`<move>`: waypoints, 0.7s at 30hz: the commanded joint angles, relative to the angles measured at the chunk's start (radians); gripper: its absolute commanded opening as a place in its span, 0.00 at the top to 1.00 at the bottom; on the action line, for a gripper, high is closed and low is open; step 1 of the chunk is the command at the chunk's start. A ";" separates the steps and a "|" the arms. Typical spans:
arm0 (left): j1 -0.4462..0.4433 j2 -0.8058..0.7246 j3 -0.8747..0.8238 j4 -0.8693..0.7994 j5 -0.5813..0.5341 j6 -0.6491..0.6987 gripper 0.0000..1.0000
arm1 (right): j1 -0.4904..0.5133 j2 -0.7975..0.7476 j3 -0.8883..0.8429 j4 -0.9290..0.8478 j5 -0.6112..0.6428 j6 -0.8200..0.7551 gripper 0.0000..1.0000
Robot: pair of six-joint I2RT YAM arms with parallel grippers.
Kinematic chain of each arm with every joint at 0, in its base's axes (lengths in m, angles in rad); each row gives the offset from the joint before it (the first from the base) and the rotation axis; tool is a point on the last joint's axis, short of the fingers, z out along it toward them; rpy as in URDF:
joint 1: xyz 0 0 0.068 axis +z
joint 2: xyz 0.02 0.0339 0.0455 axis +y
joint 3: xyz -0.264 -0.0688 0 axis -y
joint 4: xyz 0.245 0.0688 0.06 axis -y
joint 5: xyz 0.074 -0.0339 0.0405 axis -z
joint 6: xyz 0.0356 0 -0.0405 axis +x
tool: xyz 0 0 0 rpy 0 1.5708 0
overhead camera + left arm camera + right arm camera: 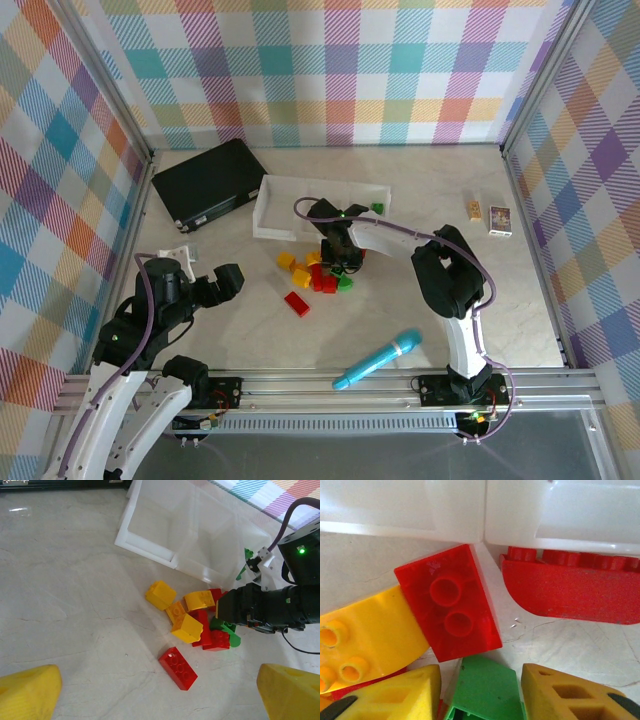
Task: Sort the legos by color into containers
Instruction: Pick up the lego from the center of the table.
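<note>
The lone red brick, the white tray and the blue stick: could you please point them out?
lone red brick (178, 668): left wrist view, studded top.
white tray (278, 205): top external view, left compartment floor.
blue stick (378, 361): top external view, mid-shaft.

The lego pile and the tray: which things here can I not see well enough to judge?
- Top external view: the right gripper covers part of the lego pile; bricks beneath it cannot be counted.
- Top external view: the right arm hides much of the middle compartment of the tray.
- Right wrist view: the green brick between the fingers is cut by the bottom edge; a firm grip cannot be confirmed.
</note>
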State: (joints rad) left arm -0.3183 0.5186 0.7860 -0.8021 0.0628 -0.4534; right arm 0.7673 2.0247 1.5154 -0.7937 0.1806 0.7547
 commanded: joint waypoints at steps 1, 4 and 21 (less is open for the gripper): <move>-0.008 -0.008 -0.008 0.021 0.015 -0.007 0.00 | 0.007 0.004 0.022 -0.045 0.038 -0.022 0.55; -0.008 -0.005 -0.010 0.021 0.017 -0.005 0.00 | 0.007 0.000 0.014 -0.046 0.045 -0.032 0.56; -0.008 -0.005 -0.007 0.020 0.015 -0.004 0.01 | 0.007 -0.123 0.000 -0.046 0.081 -0.091 0.70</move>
State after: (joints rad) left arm -0.3183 0.5190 0.7860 -0.8021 0.0631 -0.4530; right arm 0.7673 1.9610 1.5127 -0.8101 0.2375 0.6903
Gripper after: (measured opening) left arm 0.997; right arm 0.328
